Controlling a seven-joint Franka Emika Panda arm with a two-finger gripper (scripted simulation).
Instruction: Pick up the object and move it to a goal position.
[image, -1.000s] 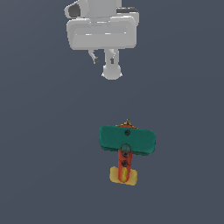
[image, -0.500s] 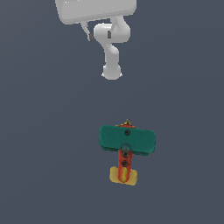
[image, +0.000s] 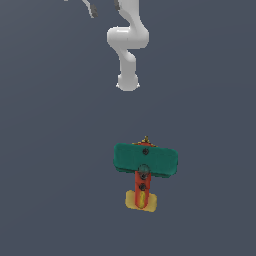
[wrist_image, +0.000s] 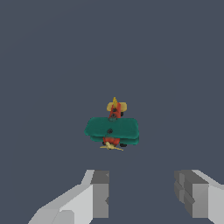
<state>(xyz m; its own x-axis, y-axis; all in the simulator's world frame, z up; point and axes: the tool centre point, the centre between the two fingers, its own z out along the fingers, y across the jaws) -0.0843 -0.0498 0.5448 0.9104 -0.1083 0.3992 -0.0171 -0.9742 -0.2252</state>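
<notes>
arm: raised high, elbow bent
end effector (wrist_image: 142, 197): fingers spread apart, empty
airplane (image: 145, 165): flat on counter (image: 50, 150), well apart

Nothing here can be read: no lettering, number, brand or sign shows in either view. The toy airplane (image: 145, 165) carries only dark screw dots on its teal wing and red-orange body, with no print on the pale yellow tail. The white arm (image: 127, 45) and the grey floor (image: 50, 150) are plain and unmarked too.
</notes>
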